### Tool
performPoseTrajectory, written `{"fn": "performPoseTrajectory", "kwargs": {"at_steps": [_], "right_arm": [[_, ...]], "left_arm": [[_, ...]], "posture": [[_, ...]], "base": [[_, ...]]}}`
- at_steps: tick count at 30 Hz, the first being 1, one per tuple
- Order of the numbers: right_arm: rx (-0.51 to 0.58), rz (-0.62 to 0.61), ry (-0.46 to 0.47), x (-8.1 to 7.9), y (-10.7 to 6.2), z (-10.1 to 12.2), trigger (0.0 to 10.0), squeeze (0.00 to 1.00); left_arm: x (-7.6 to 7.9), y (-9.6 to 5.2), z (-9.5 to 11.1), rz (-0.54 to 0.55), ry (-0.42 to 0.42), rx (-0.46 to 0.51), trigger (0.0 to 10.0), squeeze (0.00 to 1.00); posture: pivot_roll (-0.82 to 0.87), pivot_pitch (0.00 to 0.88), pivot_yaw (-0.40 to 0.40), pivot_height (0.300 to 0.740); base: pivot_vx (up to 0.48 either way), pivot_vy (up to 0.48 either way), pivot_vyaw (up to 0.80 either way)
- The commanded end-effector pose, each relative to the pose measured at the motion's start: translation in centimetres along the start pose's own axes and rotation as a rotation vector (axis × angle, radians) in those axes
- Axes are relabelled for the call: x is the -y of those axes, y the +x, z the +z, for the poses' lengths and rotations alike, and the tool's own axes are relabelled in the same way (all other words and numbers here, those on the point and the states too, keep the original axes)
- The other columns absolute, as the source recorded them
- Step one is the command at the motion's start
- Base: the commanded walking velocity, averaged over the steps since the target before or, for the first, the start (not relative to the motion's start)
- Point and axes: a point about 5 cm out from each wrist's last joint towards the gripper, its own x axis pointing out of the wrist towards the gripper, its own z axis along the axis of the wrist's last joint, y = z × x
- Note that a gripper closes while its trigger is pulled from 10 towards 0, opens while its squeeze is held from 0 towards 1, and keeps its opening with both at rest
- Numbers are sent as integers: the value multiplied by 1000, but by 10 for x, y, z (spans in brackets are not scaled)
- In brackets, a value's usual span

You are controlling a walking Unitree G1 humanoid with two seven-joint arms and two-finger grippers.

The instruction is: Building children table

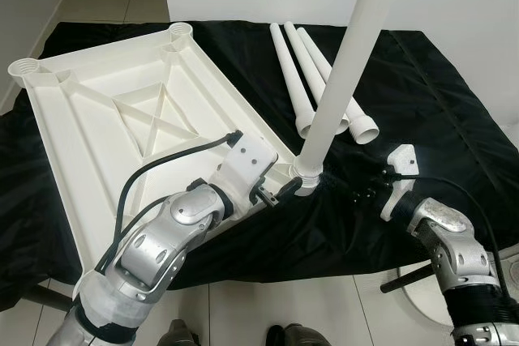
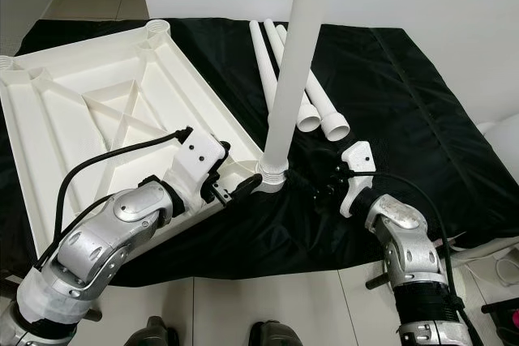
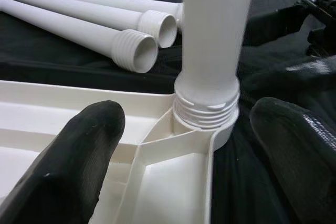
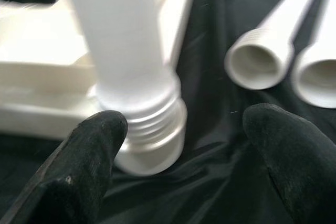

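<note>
Screwing first leg (image 1: 340,79) into tabletop (image 1: 122,111) corner socket, both pincers open beside leg base: left pincer (image 1: 280,194), right pincer (image 1: 369,192); regrip, twist next.

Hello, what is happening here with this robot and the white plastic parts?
The robot is assembling a small table. The white tabletop lies upside down on a black cloth. One leg stands upright in its near corner socket, threads partly visible. The left gripper and right gripper, both open, flank that socket. Three more legs lie on the cloth.
</note>
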Motion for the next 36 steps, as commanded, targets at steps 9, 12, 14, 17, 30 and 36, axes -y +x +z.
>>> {"fn": "performPoseTrajectory", "kwargs": {"at_steps": [9,12,14,17,30,36], "right_arm": [[-13,95,2,1,-4,8,10000,0],[-2,102,4,1,-1,10,10000,0],[10,107,-2,1,5,13,10000,0],[28,121,-15,1,16,16,10000,0],[58,140,-19,-7,56,14,10000,0],[77,119,-8,-11,68,11,10000,0]], "left_arm": [[2,-4,0,-129,8,-19,10000,0],[4,-4,0,-142,12,-20,10000,0],[7,-4,0,-167,17,-24,10000,0],[14,-4,0,-208,23,-28,10000,0],[24,-4,0,-244,9,-36,10000,0],[22,-2,1,-219,6,-37,10000,0]], "posture": [[7,63,-39,740],[4,61,-35,740],[3,59,-34,740],[10,58,-38,740],[30,54,-54,740],[37,50,-58,740]], "base": [[0,0,0],[0,0,0],[0,0,0],[0,0,0],[0,0,0],[0,0,0]]}}
